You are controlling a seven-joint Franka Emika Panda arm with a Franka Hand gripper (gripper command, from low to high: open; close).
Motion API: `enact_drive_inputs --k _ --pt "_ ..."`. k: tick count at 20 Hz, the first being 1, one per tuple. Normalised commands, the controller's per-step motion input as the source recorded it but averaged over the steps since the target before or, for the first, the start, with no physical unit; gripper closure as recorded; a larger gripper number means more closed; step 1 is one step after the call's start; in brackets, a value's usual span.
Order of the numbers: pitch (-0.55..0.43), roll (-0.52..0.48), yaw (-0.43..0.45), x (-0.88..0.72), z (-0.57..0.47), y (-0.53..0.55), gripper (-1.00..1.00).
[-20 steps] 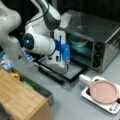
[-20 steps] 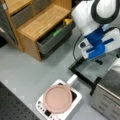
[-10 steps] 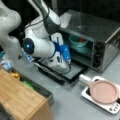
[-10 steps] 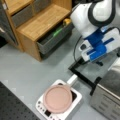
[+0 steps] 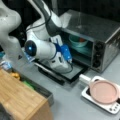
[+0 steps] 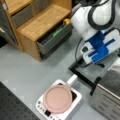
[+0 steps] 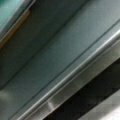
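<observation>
Hovering low over the toaster oven's [image 5: 100, 37] dropped-open door [image 5: 71, 72], the gripper [image 5: 68, 65] points down at the glass panel, seemingly near or on it, with its jaws spread wide. Inside the oven, behind the door, a teal bowl [image 5: 78, 41] sits on the rack. Well apart in front of the oven, a pink lidded pan [image 5: 103, 91] rests on a white hot plate [image 5: 112, 108], and a wooden shelf [image 6: 37, 22] stands farther off.

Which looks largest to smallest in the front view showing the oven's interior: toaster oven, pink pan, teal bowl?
1. Toaster oven
2. Pink pan, though it sits nearer the camera
3. Teal bowl, partly hidden inside the oven
</observation>
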Motion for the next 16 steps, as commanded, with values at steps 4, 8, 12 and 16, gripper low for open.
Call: enact_drive_inputs --k 4,8,12,16 --pt "-0.042 0.200 0.115 0.10 -0.01 0.03 -1.00" --pt "-0.059 0.198 0.111 0.07 -0.01 0.04 -1.00" --pt "-0.085 0.199 0.115 0.06 0.00 0.05 -1.00" --pt "-0.089 0.177 0.069 0.09 -0.01 0.12 -1.00"
